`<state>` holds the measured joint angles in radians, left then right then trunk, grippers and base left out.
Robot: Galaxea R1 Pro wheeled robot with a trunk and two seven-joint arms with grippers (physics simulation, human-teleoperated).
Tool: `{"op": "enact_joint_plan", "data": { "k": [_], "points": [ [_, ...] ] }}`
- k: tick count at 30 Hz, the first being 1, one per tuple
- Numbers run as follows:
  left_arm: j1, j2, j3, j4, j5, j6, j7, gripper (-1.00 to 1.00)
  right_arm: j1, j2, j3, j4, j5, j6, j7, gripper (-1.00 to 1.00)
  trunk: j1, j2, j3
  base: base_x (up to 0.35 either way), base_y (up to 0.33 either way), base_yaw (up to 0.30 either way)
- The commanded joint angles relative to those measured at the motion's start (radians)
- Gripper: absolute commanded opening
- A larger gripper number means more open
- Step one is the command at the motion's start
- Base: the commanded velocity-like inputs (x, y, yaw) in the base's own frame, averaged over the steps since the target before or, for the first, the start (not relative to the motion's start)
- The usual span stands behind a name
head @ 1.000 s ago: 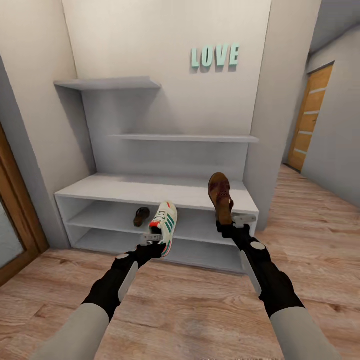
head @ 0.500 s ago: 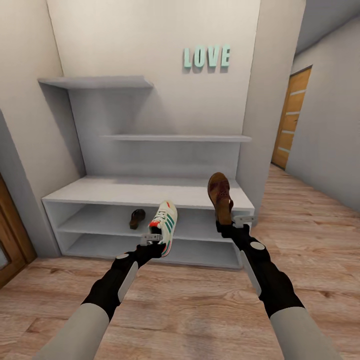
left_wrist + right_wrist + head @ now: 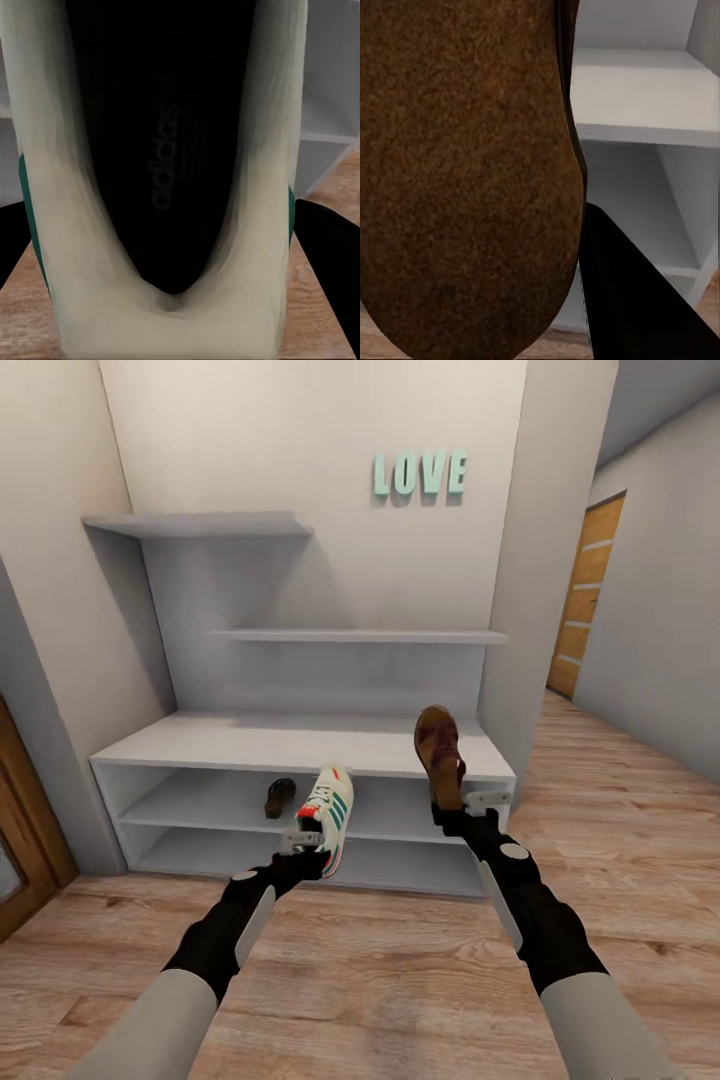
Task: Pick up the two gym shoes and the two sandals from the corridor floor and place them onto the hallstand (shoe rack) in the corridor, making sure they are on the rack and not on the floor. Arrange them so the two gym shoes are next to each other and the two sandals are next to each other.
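Wood-grain planks of the corridor floor (image 3: 380,970) run up to the hallstand (image 3: 250,740), a long low light-grey unit set in a pale alcove, with two stepped wall shelves (image 3: 360,635) above it and mint letters spelling LOVE (image 3: 420,473) on the wall. One dark sandal on the rack (image 3: 280,797) lies on the upper open shelf level, toward the middle. Both black arms reach out over the floor in front of the unit. The left gripper (image 3: 302,842) is closed on a white gym shoe (image 3: 328,815) with green stripes and red-orange accents, held toe-up before the rack's front; the left wrist view looks straight into its dark insole (image 3: 169,150). The right gripper (image 3: 470,800) clamps a brown sandal (image 3: 440,753) by one end, the shoe standing nearly upright level with the bench's flat top near its right end; the right wrist view shows its tan footbed (image 3: 465,172) close up, with the rack's shelves beyond. A wooden door (image 3: 585,600) stands farther down the corridor on the right, another wooden door frame (image 3: 25,830) at the left edge, and bare floor lies between robot and rack.
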<state>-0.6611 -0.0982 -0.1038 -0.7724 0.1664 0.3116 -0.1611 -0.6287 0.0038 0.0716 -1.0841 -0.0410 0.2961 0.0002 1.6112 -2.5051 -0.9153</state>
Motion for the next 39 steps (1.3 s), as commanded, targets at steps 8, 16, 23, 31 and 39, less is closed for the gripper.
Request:
{"op": "enact_joint_plan", "data": {
  "k": [8, 16, 23, 31, 39],
  "points": [
    [0.024, 0.008, 0.000, 0.046, 0.011, 0.003, -0.008, -1.00, 0.000, 0.046, 0.047, 0.028, -0.008, -0.032, -0.015, -1.00, 0.000, -0.001, -0.001, 0.000, 0.000, 0.000],
    [0.032, 0.015, 0.002, 0.072, 0.010, 0.003, -0.009, -1.00, 0.000, 0.091, 0.095, 0.035, -0.008, -0.034, -0.016, -1.00, 0.000, -0.001, -0.001, -0.045, 0.000, 0.000],
    [0.032, 0.015, 0.003, 0.073, 0.010, 0.003, -0.009, -1.00, 0.000, 0.093, 0.136, 0.035, -0.012, -0.034, -0.016, -1.00, 0.000, -0.001, -0.003, -0.186, 0.030, 0.000],
    [0.032, 0.015, 0.002, 0.073, 0.010, 0.003, -0.009, -1.00, 0.000, 0.093, 0.166, 0.035, -0.013, -0.034, -0.016, -1.00, 0.000, -0.001, -0.016, -0.013, 0.003, 0.000],
    [0.032, 0.015, 0.001, 0.073, 0.010, 0.003, -0.009, -1.00, 0.000, 0.093, 0.166, 0.035, -0.013, -0.034, -0.016, -1.00, 0.000, -0.001, -0.029, 0.000, 0.000, 0.000]
  ]
}}
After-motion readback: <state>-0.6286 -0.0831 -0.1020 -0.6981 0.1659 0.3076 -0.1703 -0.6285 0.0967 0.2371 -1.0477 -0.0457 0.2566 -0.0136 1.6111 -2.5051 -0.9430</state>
